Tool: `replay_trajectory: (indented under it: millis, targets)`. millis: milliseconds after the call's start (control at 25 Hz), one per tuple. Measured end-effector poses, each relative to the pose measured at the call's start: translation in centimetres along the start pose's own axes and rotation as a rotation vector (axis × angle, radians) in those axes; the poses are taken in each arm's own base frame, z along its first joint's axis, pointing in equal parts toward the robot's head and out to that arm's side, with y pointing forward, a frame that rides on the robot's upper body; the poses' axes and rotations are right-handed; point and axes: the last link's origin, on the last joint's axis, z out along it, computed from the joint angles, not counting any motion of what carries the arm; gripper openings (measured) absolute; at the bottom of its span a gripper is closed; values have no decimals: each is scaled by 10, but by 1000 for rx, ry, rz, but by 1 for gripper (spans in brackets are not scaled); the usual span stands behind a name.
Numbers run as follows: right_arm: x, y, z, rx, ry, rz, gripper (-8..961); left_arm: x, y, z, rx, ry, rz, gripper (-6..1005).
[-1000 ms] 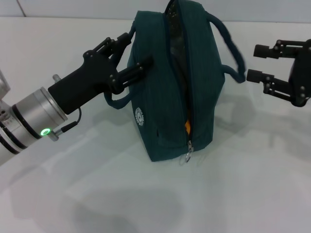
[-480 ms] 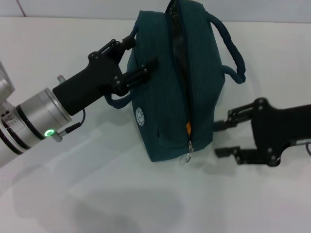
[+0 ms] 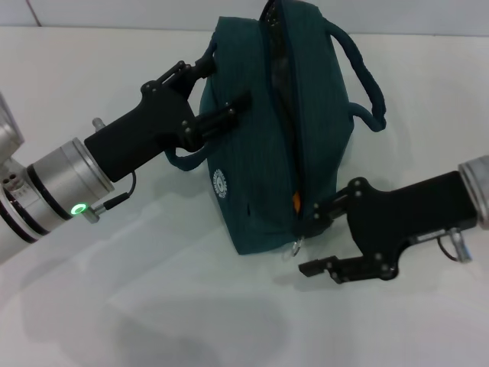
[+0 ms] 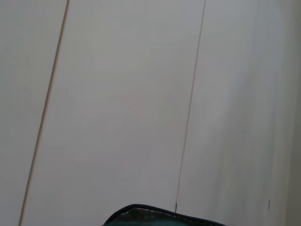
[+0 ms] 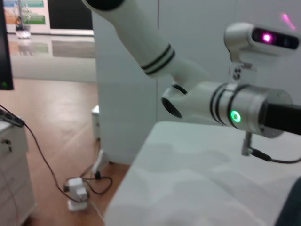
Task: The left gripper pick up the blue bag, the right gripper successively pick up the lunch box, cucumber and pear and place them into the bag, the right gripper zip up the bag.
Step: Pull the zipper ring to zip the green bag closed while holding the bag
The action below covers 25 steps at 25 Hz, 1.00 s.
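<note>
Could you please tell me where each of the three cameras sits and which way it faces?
Head view: looks down from the robot's head at the dark blue fabric bag on the white table; left tool at the bag's side, right tool open by the metal zip pull.
Left wrist view: faces a pale panelled wall, with the bag's edge only.
Right wrist view: looks across the table at the left arm.
Shared: bag, table, left arm.

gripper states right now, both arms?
Left gripper: open beside the blue bag, at its handle side.
Right gripper: open, fingers spread beside the zipper pull, holding nothing.
</note>
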Motion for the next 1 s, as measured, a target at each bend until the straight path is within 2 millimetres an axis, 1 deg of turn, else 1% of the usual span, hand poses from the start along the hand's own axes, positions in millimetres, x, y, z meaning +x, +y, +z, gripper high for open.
replay_trajectory:
  millis: [120, 200, 400, 800, 1000]
  targets:
    - [0, -6, 5, 41, 10, -8, 423, 0, 0, 0, -1, 1, -1, 830]
    - [-1, -9, 6, 72, -9, -17, 422, 0, 1, 0, 0, 0, -1, 830]
    - [-6, -12, -1, 158, -94, -57, 420, -1, 1, 0, -4, -3, -2, 830]
    - [-2, -16, -11, 283, -130, -67, 417, 0, 1, 0, -10, -5, 5, 829]
    - [-1, -10, -21, 339, -163, -105, 415, 0, 1, 0, -9, -6, 6, 830]
